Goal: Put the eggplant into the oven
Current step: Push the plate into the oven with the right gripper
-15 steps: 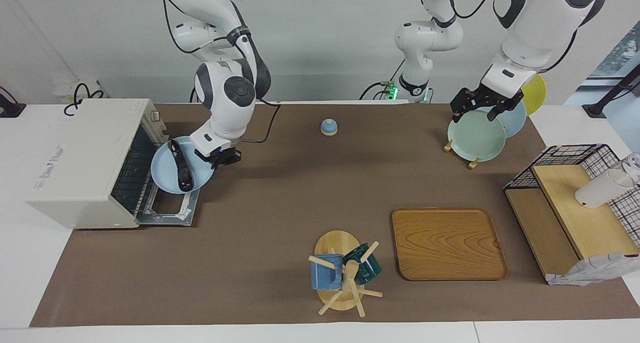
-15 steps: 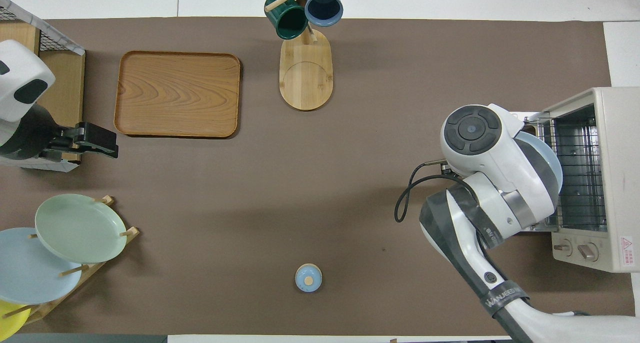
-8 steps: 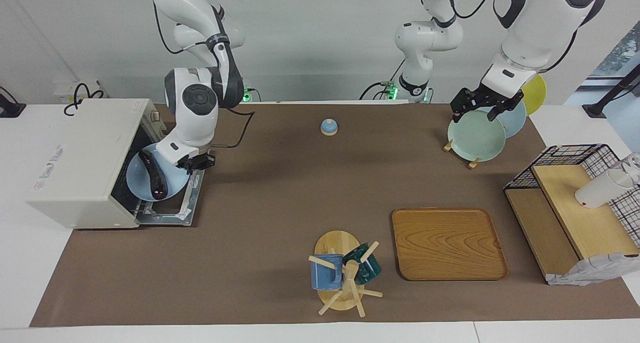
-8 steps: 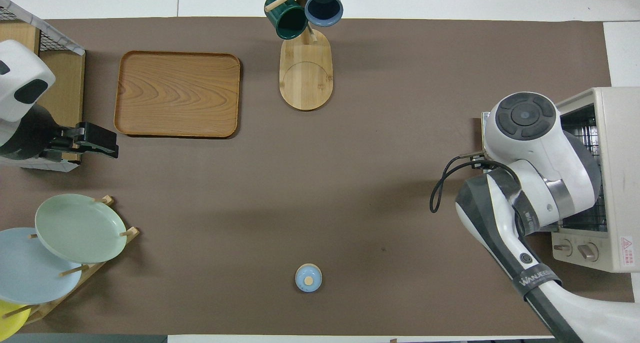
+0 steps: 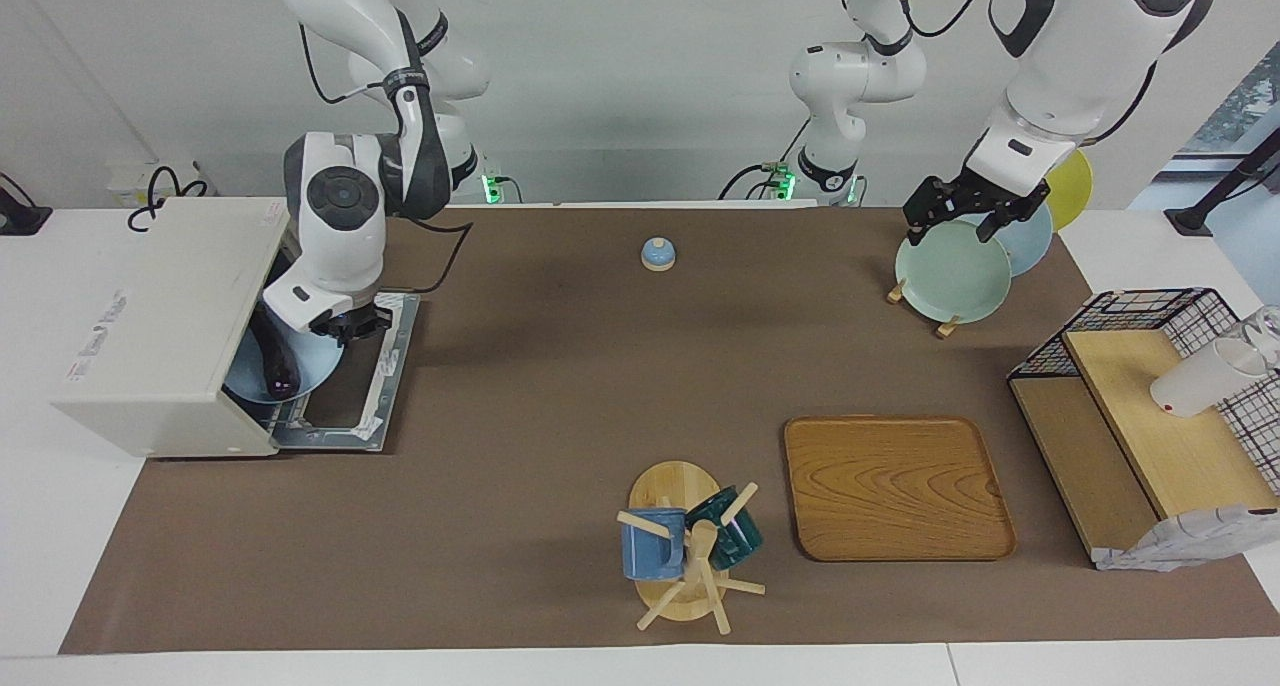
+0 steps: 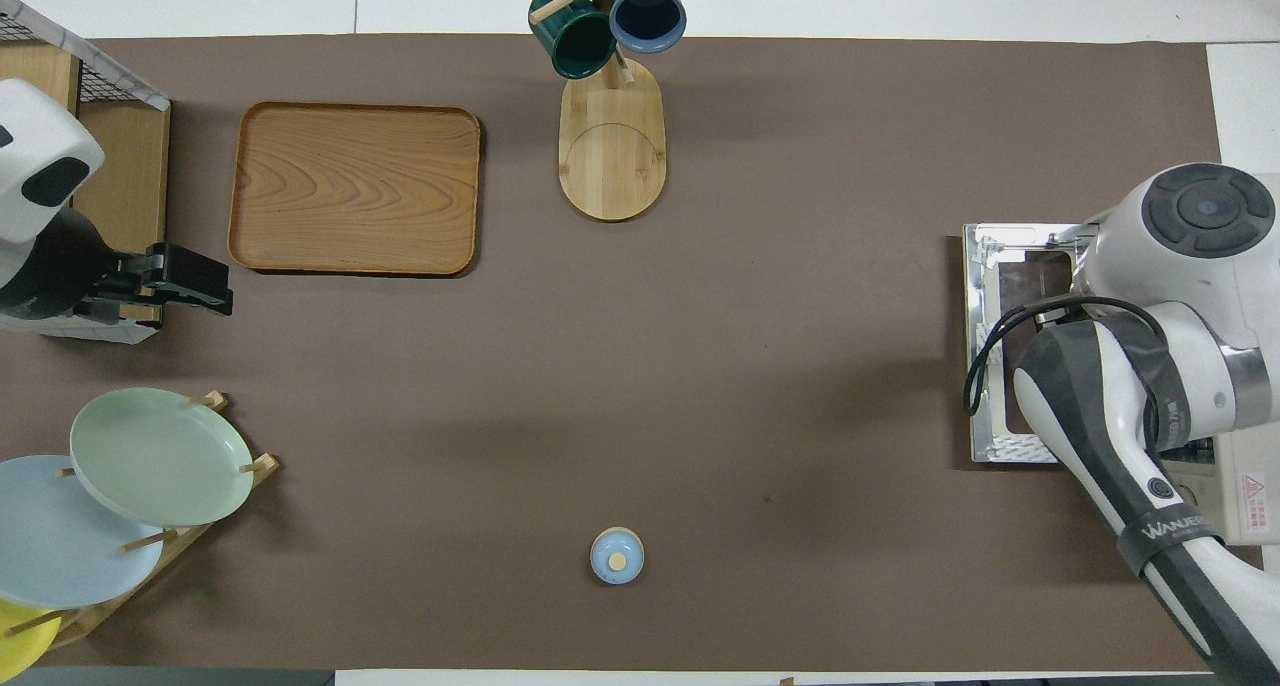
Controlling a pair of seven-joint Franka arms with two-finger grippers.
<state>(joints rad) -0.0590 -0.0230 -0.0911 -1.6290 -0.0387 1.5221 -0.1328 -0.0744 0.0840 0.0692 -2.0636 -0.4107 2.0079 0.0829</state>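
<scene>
- Now the right gripper (image 5: 345, 328), pinching the pale blue round plate (image 5: 262, 381), is carrying the slim dark purple eggplant (image 5: 272, 361) deeper into the boxy off-white oven (image 5: 150, 316).
- Meanwhile the left gripper (image 5: 958, 218), jaws spread, is waiting over the green plate (image 5: 950, 276).
- Releasing inside is likely coming next.

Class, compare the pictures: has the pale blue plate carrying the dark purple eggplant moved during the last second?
Yes. The pale blue plate with the dark purple eggplant, gripped by the right gripper, has moved from over the drop-down door into the off-white oven.

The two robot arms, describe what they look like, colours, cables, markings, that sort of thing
Both arms are glossy white with rounded shells and dark grey or black joint bands and round joint caps. Thin black cables loop along them. The right arm carries a black band with white lettering near its wrist. The left gripper and the right gripper are black. Green lights glow at the bases.
</scene>
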